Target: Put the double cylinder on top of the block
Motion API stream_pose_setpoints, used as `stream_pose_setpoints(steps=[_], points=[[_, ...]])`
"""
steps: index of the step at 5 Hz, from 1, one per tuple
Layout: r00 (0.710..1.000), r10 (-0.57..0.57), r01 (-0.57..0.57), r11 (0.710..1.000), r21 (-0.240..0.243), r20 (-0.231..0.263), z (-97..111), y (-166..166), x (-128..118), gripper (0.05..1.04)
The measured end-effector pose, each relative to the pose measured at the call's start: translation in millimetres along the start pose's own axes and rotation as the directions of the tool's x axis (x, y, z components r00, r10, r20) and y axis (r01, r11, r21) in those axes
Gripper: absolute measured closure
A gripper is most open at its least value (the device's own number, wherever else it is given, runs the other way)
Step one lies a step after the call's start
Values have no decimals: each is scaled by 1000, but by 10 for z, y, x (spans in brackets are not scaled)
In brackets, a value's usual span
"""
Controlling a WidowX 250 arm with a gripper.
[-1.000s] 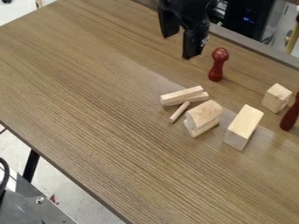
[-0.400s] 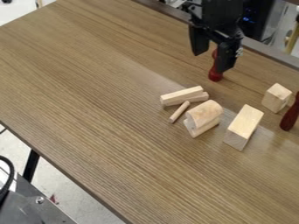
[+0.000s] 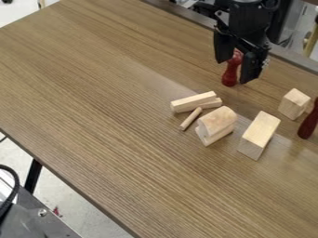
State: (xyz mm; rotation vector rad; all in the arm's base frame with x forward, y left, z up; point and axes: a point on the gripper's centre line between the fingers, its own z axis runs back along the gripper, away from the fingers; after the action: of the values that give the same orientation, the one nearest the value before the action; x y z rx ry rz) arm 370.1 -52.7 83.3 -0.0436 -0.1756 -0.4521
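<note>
Rod (image 3: 190,119): close in, could snag a finger. Double cylinder (image 3: 217,123), likely the rounded piece left of the block (image 3: 260,135): curved top may slip. Pin (image 3: 230,76) shows between the spread, empty gripper's (image 3: 235,70) fingers: low sweep topples it. Off-centre release: cylinder tips off.

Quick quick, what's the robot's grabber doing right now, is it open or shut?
Gripper: open, its two fingers apart, holding nothing.
</note>
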Motion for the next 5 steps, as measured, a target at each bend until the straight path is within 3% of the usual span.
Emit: stream_pose_setpoints(steps=[1, 2, 3, 5], points=[[999, -5, 5, 1000, -13, -36, -119, -94, -116, 84], [1000, -16, 16, 1000, -8, -15, -29, -167, -169, 84], [999, -16, 15, 1000, -26, -29, -69, -253, -265, 84], [1000, -14, 14, 1000, -11, -11, -81, -295, -306, 84]])
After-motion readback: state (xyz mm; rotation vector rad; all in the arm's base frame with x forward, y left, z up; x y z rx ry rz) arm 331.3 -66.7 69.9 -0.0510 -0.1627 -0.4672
